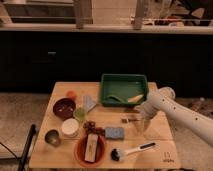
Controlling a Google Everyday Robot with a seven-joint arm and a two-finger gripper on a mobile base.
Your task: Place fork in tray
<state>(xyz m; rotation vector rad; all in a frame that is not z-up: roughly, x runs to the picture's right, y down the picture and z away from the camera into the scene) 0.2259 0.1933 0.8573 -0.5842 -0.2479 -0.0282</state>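
The fork is a small dark utensil lying on the wooden table just in front of the tray. The tray is a deep dark-green bin at the back middle of the table, with yellowish items inside. My gripper hangs low over the table at the end of the white arm. It is right beside the fork's right end and in front of the tray's right corner. I cannot tell whether it touches the fork.
A blue sponge and a white-handled brush lie in front of the fork. An orange plate holding a box, a white cup, a metal cup, a dark red bowl and a green cup fill the left side.
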